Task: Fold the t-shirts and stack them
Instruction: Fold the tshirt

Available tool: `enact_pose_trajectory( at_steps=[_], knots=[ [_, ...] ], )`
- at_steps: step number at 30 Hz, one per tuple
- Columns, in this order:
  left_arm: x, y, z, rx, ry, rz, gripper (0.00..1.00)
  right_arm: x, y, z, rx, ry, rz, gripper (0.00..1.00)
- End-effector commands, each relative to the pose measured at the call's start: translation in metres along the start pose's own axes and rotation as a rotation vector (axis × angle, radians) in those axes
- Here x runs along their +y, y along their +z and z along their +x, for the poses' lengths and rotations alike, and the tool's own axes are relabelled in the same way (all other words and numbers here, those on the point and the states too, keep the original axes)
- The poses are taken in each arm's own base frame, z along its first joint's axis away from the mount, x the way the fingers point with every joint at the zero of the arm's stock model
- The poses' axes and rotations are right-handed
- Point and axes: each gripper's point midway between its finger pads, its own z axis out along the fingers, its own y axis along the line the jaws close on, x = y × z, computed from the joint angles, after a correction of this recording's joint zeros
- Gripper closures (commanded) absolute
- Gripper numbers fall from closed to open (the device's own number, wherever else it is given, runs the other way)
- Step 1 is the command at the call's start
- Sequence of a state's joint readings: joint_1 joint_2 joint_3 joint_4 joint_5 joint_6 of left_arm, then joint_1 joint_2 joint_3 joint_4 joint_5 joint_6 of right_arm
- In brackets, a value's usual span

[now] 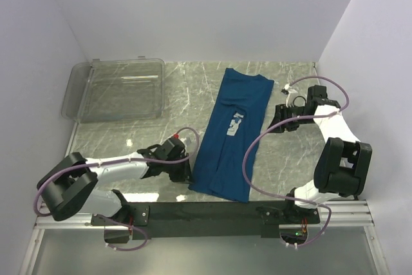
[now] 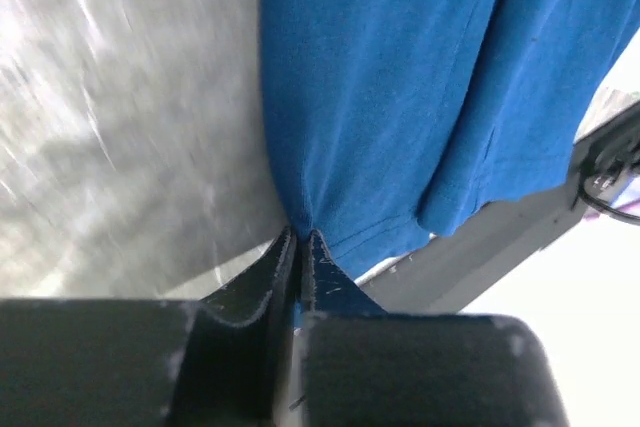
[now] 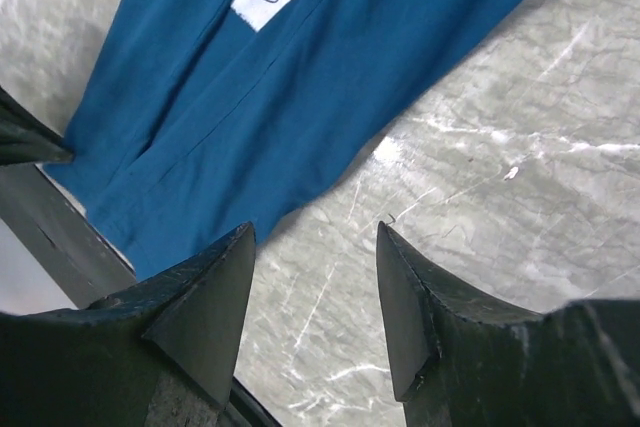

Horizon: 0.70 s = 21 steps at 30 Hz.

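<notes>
Overhead, we see the t-shirt (image 1: 230,134) lying on the marble table (image 1: 283,159) as a long, narrow strip. It runs from the far middle of the table down to the dark rail (image 1: 212,210) at the near edge and leans a little to the left as it comes nearer. Its pale print (image 1: 234,123) faces up about halfway along. The left gripper (image 1: 185,173) sits right at the strip's near left corner, touching the cloth. The right gripper (image 1: 282,113) is beside the middle of the shirt's right edge, close to it but not on it. A clear plastic bin (image 1: 116,88) stands at the far left, well apart from both.

From the left wrist, we see the two fingers pressed together with a pinch of blue cloth drawn in between their tips. The left gripper (image 2: 300,237) is therefore clamped on the t-shirt's (image 2: 400,97) edge near the hem, and the rest of the shirt spreads away up and to the right.

From the right wrist, we see the right gripper (image 3: 315,232) with its fingers clearly apart and only bare table between them. The t-shirt (image 3: 250,107) lies ahead and to the left of the tips, its edge just short of the left finger.
</notes>
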<state>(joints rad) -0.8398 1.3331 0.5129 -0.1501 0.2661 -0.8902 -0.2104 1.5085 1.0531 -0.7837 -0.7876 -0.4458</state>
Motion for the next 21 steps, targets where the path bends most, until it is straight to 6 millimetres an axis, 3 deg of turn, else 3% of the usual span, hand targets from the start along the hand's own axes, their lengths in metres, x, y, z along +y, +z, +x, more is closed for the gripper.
enact_pose_trajectory(
  at_steps=[1,3,4,7,11,13,15,16,17,18,21],
  knots=[
    [-0.002,-0.007,0.003,-0.036,-0.063,-0.019,0.73,0.015,-0.004,0.002,0.001,-0.130,-0.010,0.41],
    [-0.003,-0.017,-0.010,-0.102,-0.076,-0.049,0.54,0.020,-0.005,0.003,0.011,-0.187,-0.005,0.41],
    [-0.007,-0.027,-0.026,-0.186,-0.076,-0.052,0.39,0.023,-0.005,0.003,0.013,-0.209,-0.007,0.41],
    [-0.029,-0.054,-0.051,-0.301,-0.038,-0.010,0.25,0.038,-0.003,0.001,0.019,-0.318,-0.011,0.41],
    [-0.051,-0.083,-0.079,-0.417,0.073,0.011,0.22,0.078,-0.003,-0.002,0.003,-0.479,-0.082,0.40],
    [-0.056,-0.088,-0.084,-0.437,0.152,0.017,0.21,0.110,-0.004,0.002,-0.026,-0.595,-0.140,0.39],
    [-0.059,-0.091,-0.084,-0.438,0.234,0.033,0.20,0.133,-0.006,0.008,-0.083,-0.717,-0.167,0.33],
    [-0.062,-0.094,-0.086,-0.456,0.255,0.044,0.20,0.147,-0.003,0.016,-0.093,-0.785,-0.209,0.25],
    [-0.060,-0.095,-0.085,-0.459,0.265,0.043,0.20,0.159,-0.002,0.015,-0.153,-0.850,-0.255,0.10],
    [-0.059,-0.095,-0.084,-0.459,0.277,0.048,0.19,0.162,0.002,0.036,-0.176,-0.898,-0.286,0.10],
    [-0.054,-0.098,-0.082,-0.471,0.248,0.039,0.16,0.167,0.016,0.069,-0.132,-0.937,-0.385,0.09]
  ],
)
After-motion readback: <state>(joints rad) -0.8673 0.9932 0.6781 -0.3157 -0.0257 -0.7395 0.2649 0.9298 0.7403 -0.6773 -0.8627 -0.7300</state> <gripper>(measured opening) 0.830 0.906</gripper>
